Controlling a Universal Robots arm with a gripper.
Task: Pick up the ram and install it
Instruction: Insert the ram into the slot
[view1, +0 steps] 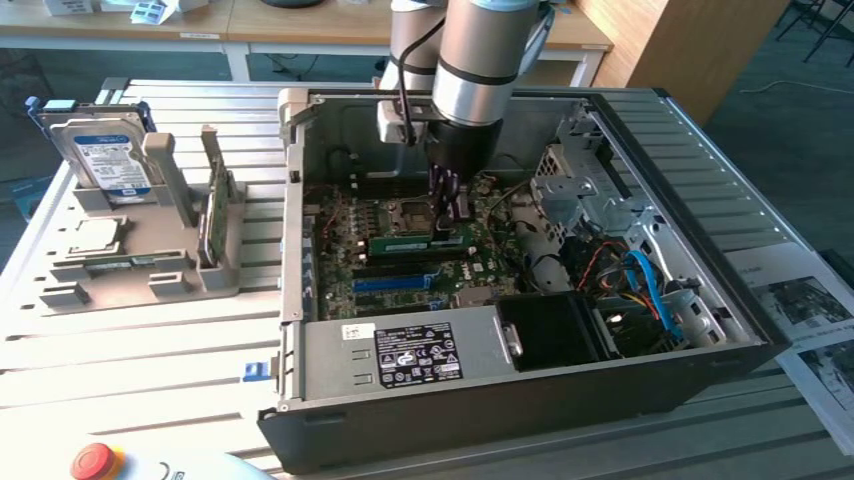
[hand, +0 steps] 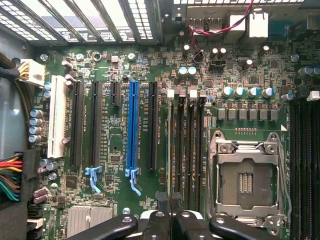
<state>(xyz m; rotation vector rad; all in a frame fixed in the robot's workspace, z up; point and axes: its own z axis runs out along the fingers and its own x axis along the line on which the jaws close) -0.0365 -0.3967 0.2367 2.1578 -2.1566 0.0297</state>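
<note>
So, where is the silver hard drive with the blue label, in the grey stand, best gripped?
Probably by its free top edge, from straight above, jaws across the two flat faces. The silver hard drive stands upright in the grey plastic stand, which holds its lower part.

Bright, even overhead light on the slatted table (view1: 147, 340). The computer case (view1: 534, 400) interior is dimmer, shaded by its walls and the arm (view1: 487, 60), whose metal shows soft highlights. In the wrist view the motherboard (hand: 115, 145) is evenly lit, with mild glare on the CPU socket frame (hand: 247, 150).
</note>
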